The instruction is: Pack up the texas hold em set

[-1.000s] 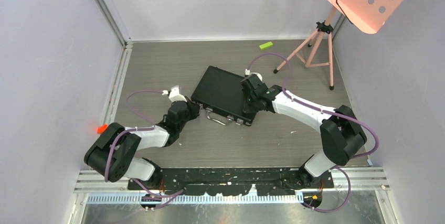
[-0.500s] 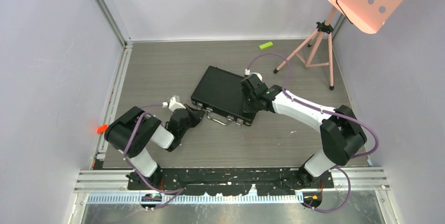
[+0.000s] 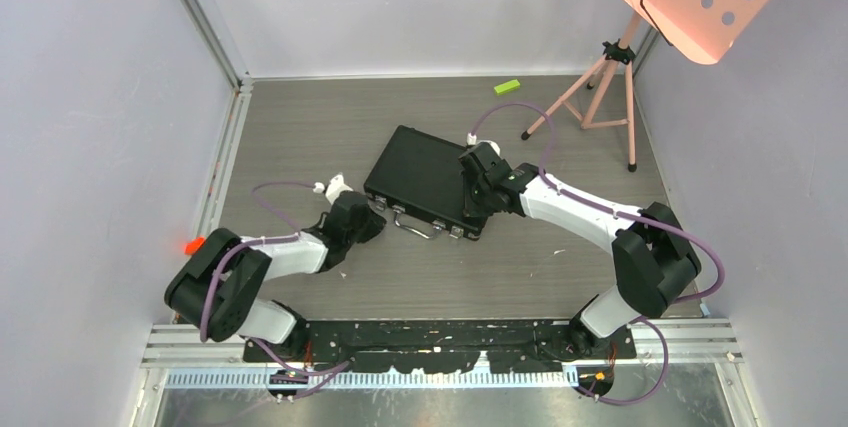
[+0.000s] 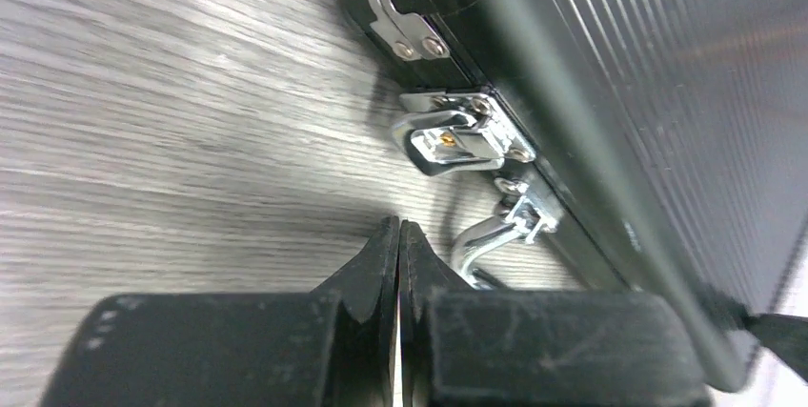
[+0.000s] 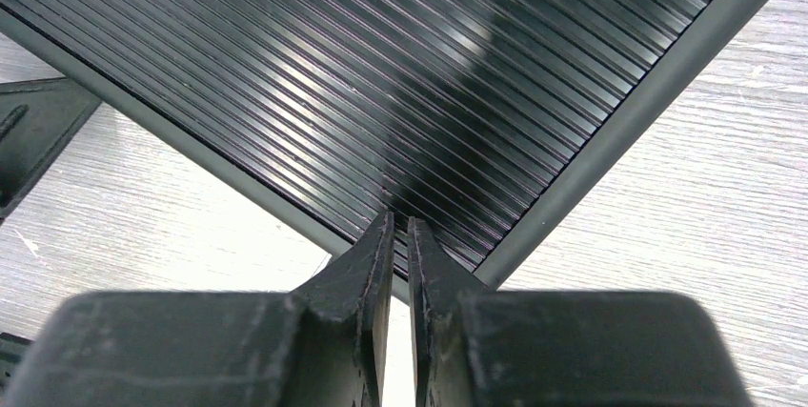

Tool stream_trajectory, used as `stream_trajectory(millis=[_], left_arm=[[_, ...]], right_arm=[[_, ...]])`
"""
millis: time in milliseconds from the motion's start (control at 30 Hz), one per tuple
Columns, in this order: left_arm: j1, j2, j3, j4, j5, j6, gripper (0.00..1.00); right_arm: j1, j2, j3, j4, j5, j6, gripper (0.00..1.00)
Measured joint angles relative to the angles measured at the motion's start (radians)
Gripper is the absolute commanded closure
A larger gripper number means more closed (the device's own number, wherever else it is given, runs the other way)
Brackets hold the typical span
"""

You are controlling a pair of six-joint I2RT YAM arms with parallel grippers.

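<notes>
The black briefcase [image 3: 425, 179] lies closed on the table, its latches and metal handle [image 3: 417, 228] facing the arms. My left gripper [image 3: 372, 223] is shut and empty, low on the table by the case's near left corner. In the left wrist view its tips [image 4: 398, 228] sit just below a silver latch [image 4: 455, 140] and beside the handle's bracket [image 4: 519, 209]. My right gripper [image 3: 474, 203] is shut and presses down on the ribbed lid [image 5: 400, 64] near its right near corner, tips [image 5: 399, 224] on the lid. Chips, cards, dice, red triangle and clear disc are hidden.
A small green block [image 3: 507, 87] lies at the back of the table. A pink tripod stand [image 3: 600, 87] with a perforated pink plate stands at the back right. Grey walls close in the table on three sides.
My left arm has swung its elbow in and forward, then back out, with the gripper staying by the case's near left corner. The right gripper and the case have stayed put.
</notes>
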Motion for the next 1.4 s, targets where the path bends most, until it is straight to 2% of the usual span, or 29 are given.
stream_trajectory(millis=[67,200,367,633,767,933,1033,1167,1233,1400], left_arm=[[-0.003,-0.032,0.066,-0.183,-0.041,0.045,1.0],[-0.005,-0.007,0.169,-0.356,-0.083,0.115,1.0],[-0.006,0.103,0.291,-0.402,-0.111,0.167,1.0],[-0.008,0.181,0.381,-0.454,-0.133,0.204,1.0],[-0.009,0.156,0.378,-0.464,-0.15,0.229,1.0],[-0.007,0.029,0.335,-0.657,-0.187,0.309,1.0],[-0.006,-0.066,0.333,-0.737,-0.14,0.368,1.0],[-0.006,-0.163,0.385,-0.776,-0.01,0.439,1.0],[-0.006,-0.177,0.442,-0.78,0.063,0.465,1.0],[-0.017,-0.138,0.554,-0.764,0.212,0.502,1.0]], right_arm=[[0.0,0.0,0.0,0.0,0.0,0.0,0.83],[-0.001,0.0,0.0,0.001,-0.003,0.0,0.83],[-0.001,0.0,0.0,0.0,-0.003,-0.001,0.83],[-0.001,-0.003,0.0,-0.003,-0.006,-0.001,0.83],[0.0,-0.023,-0.007,-0.034,-0.006,-0.002,0.82],[0.026,-0.067,-0.01,-0.122,0.031,-0.018,0.84],[0.06,-0.079,0.018,-0.171,0.046,-0.032,0.88],[0.1,-0.096,0.056,-0.186,0.045,-0.033,0.95],[0.116,-0.104,0.075,-0.189,0.045,-0.033,0.99],[0.143,-0.105,0.117,-0.189,0.044,-0.033,0.99]])
